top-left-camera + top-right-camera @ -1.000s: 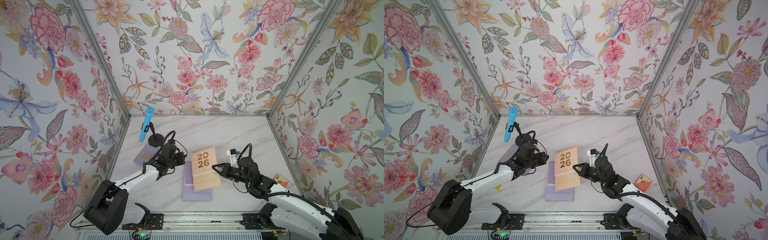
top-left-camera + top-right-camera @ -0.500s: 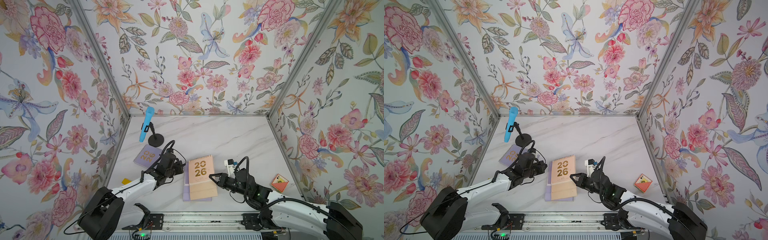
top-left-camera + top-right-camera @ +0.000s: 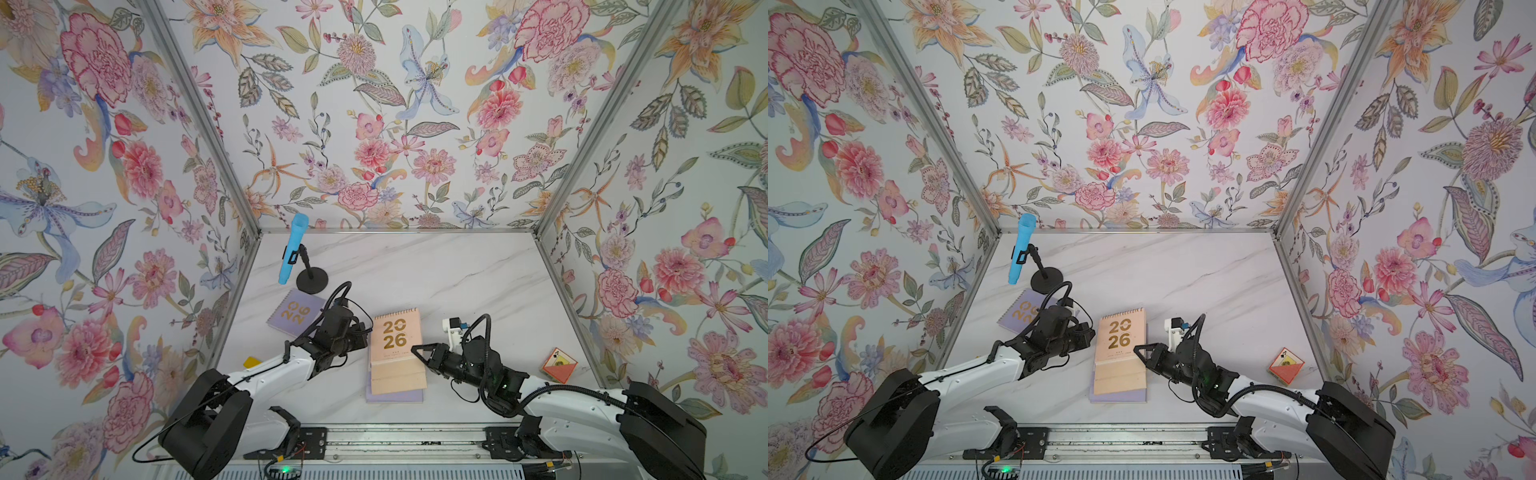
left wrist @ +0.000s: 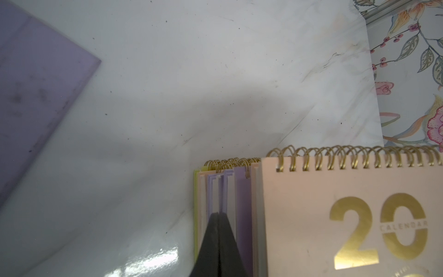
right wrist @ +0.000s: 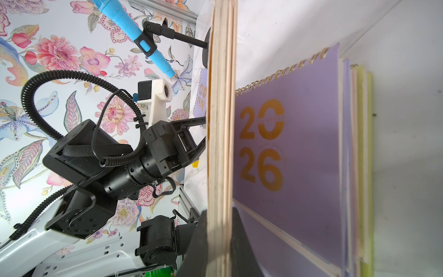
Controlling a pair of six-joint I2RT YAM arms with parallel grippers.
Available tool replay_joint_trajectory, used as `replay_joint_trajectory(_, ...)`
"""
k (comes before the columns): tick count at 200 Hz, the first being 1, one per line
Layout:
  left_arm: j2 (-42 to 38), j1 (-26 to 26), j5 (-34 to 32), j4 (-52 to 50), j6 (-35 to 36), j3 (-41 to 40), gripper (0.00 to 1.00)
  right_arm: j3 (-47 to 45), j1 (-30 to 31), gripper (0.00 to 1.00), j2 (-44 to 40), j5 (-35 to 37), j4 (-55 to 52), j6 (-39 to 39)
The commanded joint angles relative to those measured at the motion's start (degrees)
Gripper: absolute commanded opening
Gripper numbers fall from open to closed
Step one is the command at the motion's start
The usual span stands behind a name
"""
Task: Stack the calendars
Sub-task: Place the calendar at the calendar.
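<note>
One peach calendar (image 3: pixel 395 345), clamped in the right gripper (image 3: pixel 417 351), is still held above the near stack (image 3: pixel 395 398); left gripper (image 4: pixel 218 215), closed and empty, is just to its left. Lilac calendar (image 3: pixel 296 311) still waits far-left.

- Peach spiral-bound desk calendar (image 3: pixel 392 334), lower centre in both top views, is showing gold "20" over "26".
- In the left wrist view, "CALENDAR" is running across its zero.
- Flat lilac spiral-bound desk calendar (image 3: pixel 296 312), left of centre, is showing gold "2026".
- Stacked lilac spiral-bound calendar (image 5: pixel 299 144), right wrist view, is displaying gold "20" over "26".
- Orange playing card (image 3: pixel 559 365), lower right: mark unreadable.
</note>
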Motion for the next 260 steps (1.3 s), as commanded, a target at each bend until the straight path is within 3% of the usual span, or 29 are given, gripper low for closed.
replay_joint_trajectory(1,1.0,-0.9,-0.2,1.1,-0.6,0.1,0.0,-0.1,0.5,0.0,0.9,-0.3,7.0,1.7)
replay_joint_trajectory(49,1.7,-1.3,-0.3,1.3,-0.6,0.6,0.0,-0.2,1.1,0.04,3.5,-0.3,8.3,2.5)
replay_joint_trajectory(92,1.5,-1.3,-0.4,1.2,-0.6,0.6,0.0,0.5,2.0,0.3,2.5,1.6,2.6,1.4)
replay_joint_trajectory(115,1.6,-1.3,-0.4,1.1,-0.6,0.7,0.0,1.8,2.3,0.37,0.9,2.8,-2.2,0.0)
replay_joint_trajectory(260,1.4,-1.4,-1.4,0.1,-0.5,1.3,0.0,0.8,0.8,0.43,-5.4,7.4,-14.1,0.2)
